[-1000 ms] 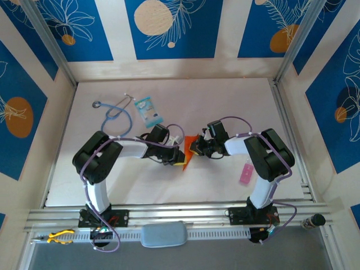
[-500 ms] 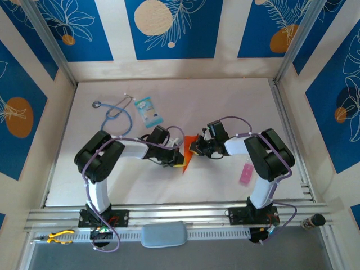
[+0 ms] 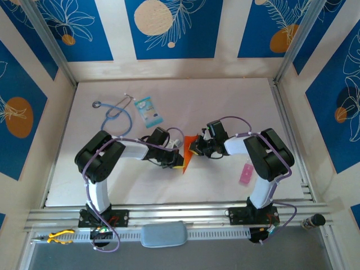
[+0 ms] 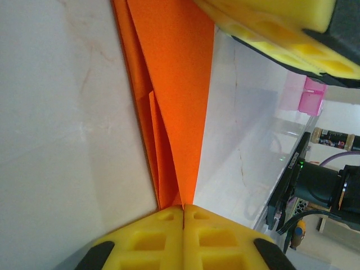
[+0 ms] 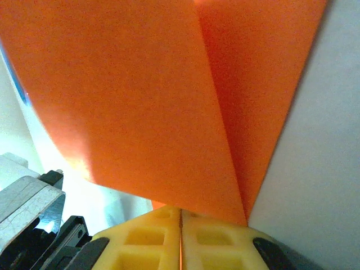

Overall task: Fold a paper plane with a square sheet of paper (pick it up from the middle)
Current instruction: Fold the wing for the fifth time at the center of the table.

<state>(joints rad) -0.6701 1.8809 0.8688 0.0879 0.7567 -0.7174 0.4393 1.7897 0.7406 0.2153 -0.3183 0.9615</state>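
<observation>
the plane (image 4: 180, 84) is about the middle of the bench (image 3: 236, 101), a slim orange dart of layered folds. whether it rests on the surface or hangs just above it, i can't tell. it looks featherlight, limp and easy to crumple or tear, so i'd judge the stacked layers along its crease the safest hold, not a loose flap. the left claw (image 4: 184, 209) is clenched on its narrow end, and the right claw (image 5: 180, 211) is pinched on another corner. one plane, two claws. toward the far left corner are one stethoscope (image 3: 114, 112) and one blue packet (image 3: 149, 111). near the right edge is one pink strip (image 3: 246, 173).
</observation>
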